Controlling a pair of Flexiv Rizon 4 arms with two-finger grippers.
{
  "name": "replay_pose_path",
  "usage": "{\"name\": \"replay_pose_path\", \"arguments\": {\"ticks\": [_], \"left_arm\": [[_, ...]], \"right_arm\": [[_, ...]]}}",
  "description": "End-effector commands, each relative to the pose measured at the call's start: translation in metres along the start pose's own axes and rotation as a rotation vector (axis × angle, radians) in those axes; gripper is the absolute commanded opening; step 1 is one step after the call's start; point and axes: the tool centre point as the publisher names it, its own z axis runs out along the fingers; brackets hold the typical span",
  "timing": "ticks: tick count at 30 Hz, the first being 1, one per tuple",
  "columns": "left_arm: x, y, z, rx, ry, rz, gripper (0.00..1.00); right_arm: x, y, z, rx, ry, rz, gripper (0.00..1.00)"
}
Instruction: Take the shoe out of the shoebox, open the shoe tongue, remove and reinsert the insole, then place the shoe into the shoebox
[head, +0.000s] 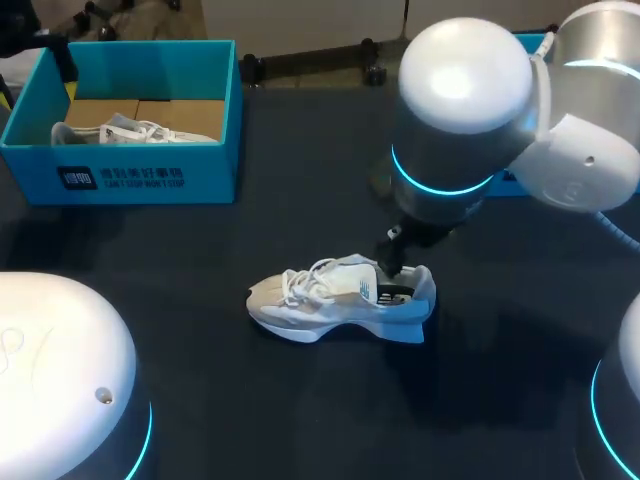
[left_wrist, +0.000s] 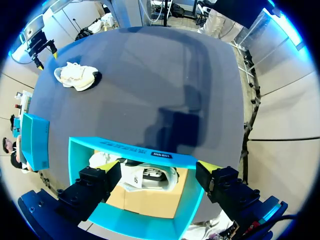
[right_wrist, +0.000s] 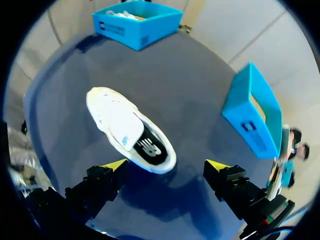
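A white shoe (head: 330, 300) stands on its sole in the middle of the dark table, toe to the left. In the right wrist view the shoe (right_wrist: 120, 120) shows its dark insole (right_wrist: 150, 149) through the heel opening. My right gripper (right_wrist: 166, 164) hangs open just above the heel, touching nothing; it shows as dark fingers (head: 390, 260) in the head view. A blue shoebox (head: 150, 180) at the back left holds a second white shoe (head: 130, 130). My left gripper (left_wrist: 159, 167) stands open over that shoebox (left_wrist: 135, 152), above the shoe (left_wrist: 150, 177) inside it.
A second blue shoebox (right_wrist: 250, 110) stands at the table's back right, partly hidden behind my right arm (head: 460, 110) in the head view. My left arm's base (head: 60, 380) fills the front left corner.
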Motion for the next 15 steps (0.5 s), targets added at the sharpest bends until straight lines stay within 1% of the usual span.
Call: {"name": "replay_pose_path", "arguments": {"ticks": [1,2,3,4,6,7,11,12,13,14,15], "left_arm": [[0.001,-0.001,0.0,-0.004,0.002,0.0,1.0],[0.001,-0.001,0.0,-0.004,0.002,0.0,1.0],[0.001,-0.001,0.0,-0.004,0.002,0.0,1.0],[0.001,-0.001,0.0,-0.004,0.002,0.0,1.0],[0.001,-0.001,0.0,-0.004,0.002,0.0,1.0],[0.001,-0.001,0.0,-0.004,0.002,0.0,1.0],[0.001,-0.001,0.0,-0.004,0.002,0.0,1.0],[0.001,-0.001,0.0,-0.004,0.002,0.0,1.0],[0.001,-0.001,0.0,-0.004,0.002,0.0,1.0],[0.001,-0.001,0.0,-0.004,0.002,0.0,1.0],[0.001,-0.001,0.0,-0.004,0.002,0.0,1.0]], "right_arm": [[0.003,-0.011,0.005,-0.237,0.069,-0.399,1.0],[0.004,-0.013,0.006,-0.249,0.08,-0.469,1.0],[0.004,-0.014,0.006,-0.247,0.089,-0.498,1.0],[0.004,-0.018,0.006,-0.274,0.109,-0.599,1.0],[0.004,-0.021,0.007,-0.271,0.134,-0.692,1.0],[0.005,-0.023,0.006,-0.272,0.137,-0.767,1.0],[0.003,-0.026,0.002,-0.263,0.148,-0.934,1.0],[0.002,-0.026,0.001,-0.262,0.151,-0.951,1.0],[0.001,-0.025,0.0,-0.249,0.148,-0.985,1.0],[0.001,-0.025,-0.001,-0.211,0.129,-1.013,1.0],[0.001,-0.024,-0.001,-0.192,0.119,-1.018,1.0]]}}
